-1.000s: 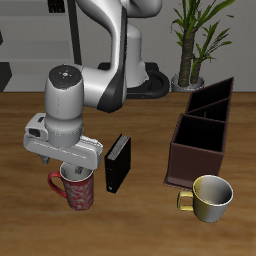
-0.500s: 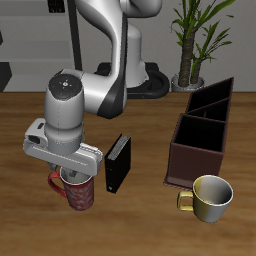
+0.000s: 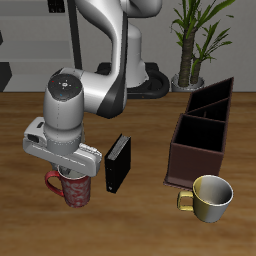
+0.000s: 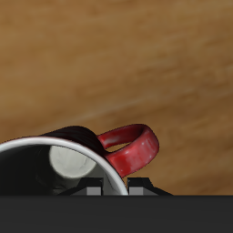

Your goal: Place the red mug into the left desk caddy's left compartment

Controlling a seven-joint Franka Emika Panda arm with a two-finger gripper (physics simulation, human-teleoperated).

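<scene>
The red mug [image 3: 74, 191], with a pale speckled pattern, stands on the wooden table near its front edge, its handle [image 3: 50, 181] pointing away from the black box. My gripper [image 3: 70, 172] is lowered onto the mug from above; its fingers are mostly hidden behind the hand. In the wrist view the mug's rim [image 4: 55, 146] and red handle [image 4: 132, 146] are very close, and the gripper [image 4: 114, 189] sits narrowly closed around the rim wall beside the handle. The left desk caddy [image 3: 205, 130], long and dark brown with dividers, stands well away across the table.
A small black upright box [image 3: 118, 163] stands just beside the mug, between it and the caddy. A shiny yellow-gold mug [image 3: 210, 197] stands in front of the caddy's near end. A potted plant [image 3: 195, 40] stands behind the table.
The gripper has come down a little onto the mug's rim. The mug has shifted slightly away from the black box.
</scene>
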